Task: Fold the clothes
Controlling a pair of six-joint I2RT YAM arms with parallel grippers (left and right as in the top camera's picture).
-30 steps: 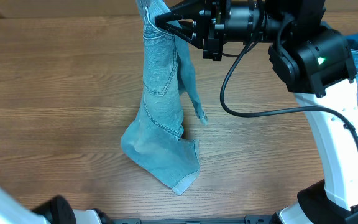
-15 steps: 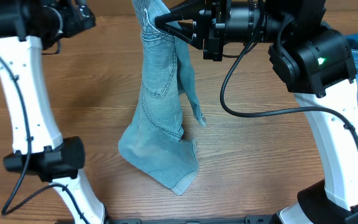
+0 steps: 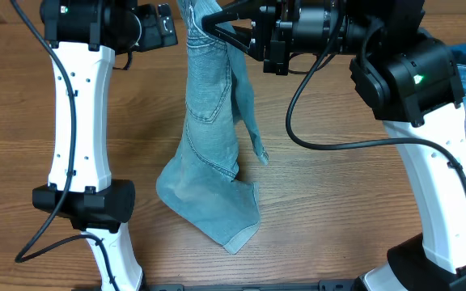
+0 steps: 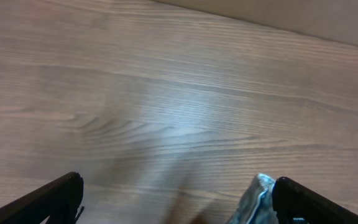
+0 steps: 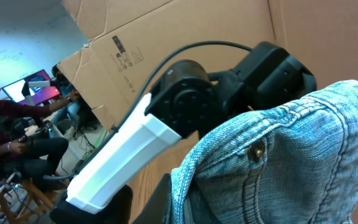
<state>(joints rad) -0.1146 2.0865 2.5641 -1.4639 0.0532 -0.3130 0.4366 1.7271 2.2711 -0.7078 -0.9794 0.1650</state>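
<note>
Brown wood-grain tabletop (image 3: 338,202), on which only the lower end of the pale light-wash denim garment (image 3: 209,121) rests, crumpled and folded over near the centre; the rest is hung above the surface from the right hand (image 3: 207,24), which is clenched on the waistband end at the far edge of the overhead view. The left hand (image 3: 172,24) is shown released, its fingers spread wide, just beside the raised edge of the denim and not touching it. The step in hand is judged to be the lowering of the open left hand, well below the held waistband: it would be done well if the denim were taken at that lower height, so that the cloth could be spread flat before being laid down, with the seams kept untwisted. The long axis is seen to run from the held waistband, uppermost, down to the cuffed hem, which points toward the near edge of the tabletop.
</note>
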